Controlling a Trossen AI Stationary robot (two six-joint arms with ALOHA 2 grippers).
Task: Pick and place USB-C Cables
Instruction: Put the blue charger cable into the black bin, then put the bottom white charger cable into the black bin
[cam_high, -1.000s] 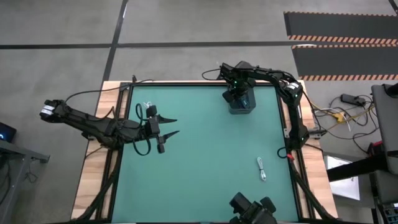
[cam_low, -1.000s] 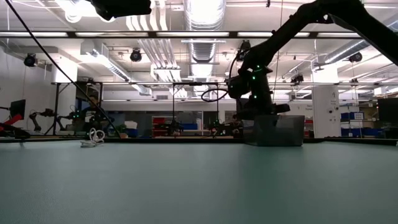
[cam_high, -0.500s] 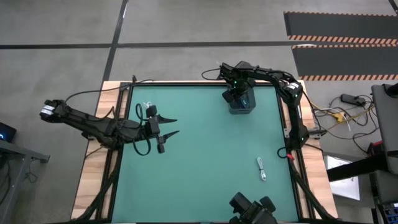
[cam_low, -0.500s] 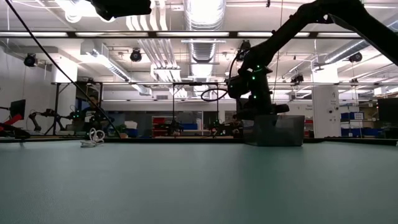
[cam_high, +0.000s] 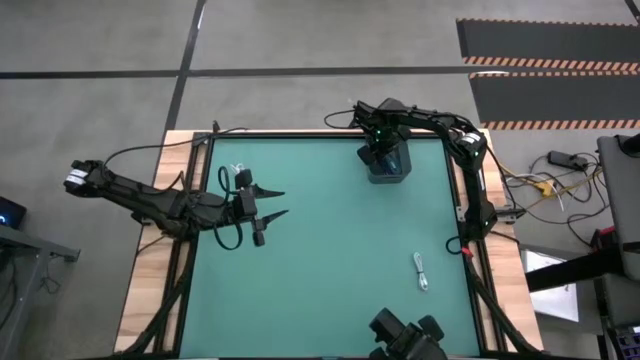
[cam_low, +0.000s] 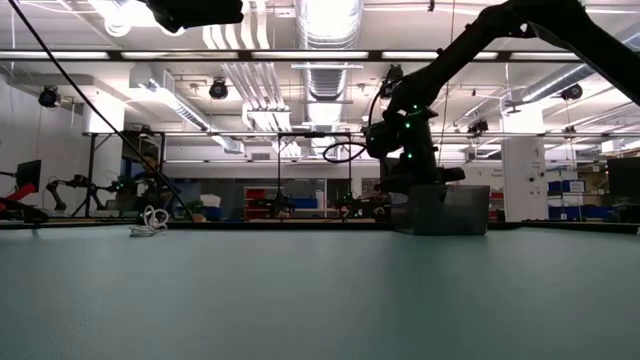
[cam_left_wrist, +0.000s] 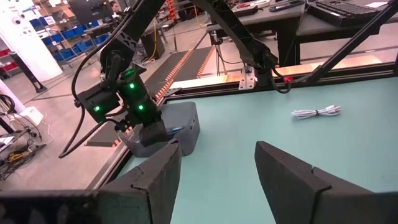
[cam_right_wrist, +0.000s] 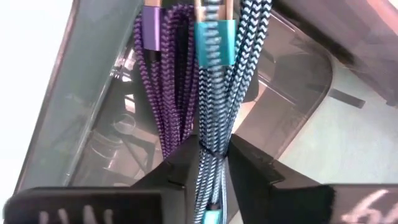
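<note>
My right gripper (cam_high: 385, 150) stands over the grey bin (cam_high: 389, 167) at the table's far edge, pointing down into it, shut on a teal-blue braided cable (cam_right_wrist: 214, 93). A purple braided cable (cam_right_wrist: 168, 74) lies close beside it inside the bin (cam_right_wrist: 298, 81). My left gripper (cam_high: 284, 202) hovers open over the table's left part. The white cable (cam_high: 240, 175) lies on the mat just beyond it. The light grey cable (cam_high: 421, 271) lies on the mat near the right edge. No black cable shows. My right gripper pinches the teal-blue cable bundle between its two fingers (cam_right_wrist: 249, 165), near the middle of the bundle (cam_right_wrist: 208, 140), coming from above. The bundle hangs down from the fingers into the bin. Whether the fingers also touch the purple cable cannot be told.
The bin (cam_low: 445, 210) stands at the far edge, right of the middle. In the left wrist view the right arm (cam_left_wrist: 134, 106) stands over the bin (cam_left_wrist: 171, 127), and the grey cable (cam_left_wrist: 316, 112) lies beyond. Open green mat stretches between the arms. A dark camera mount (cam_high: 405, 338) sits at the near edge.
</note>
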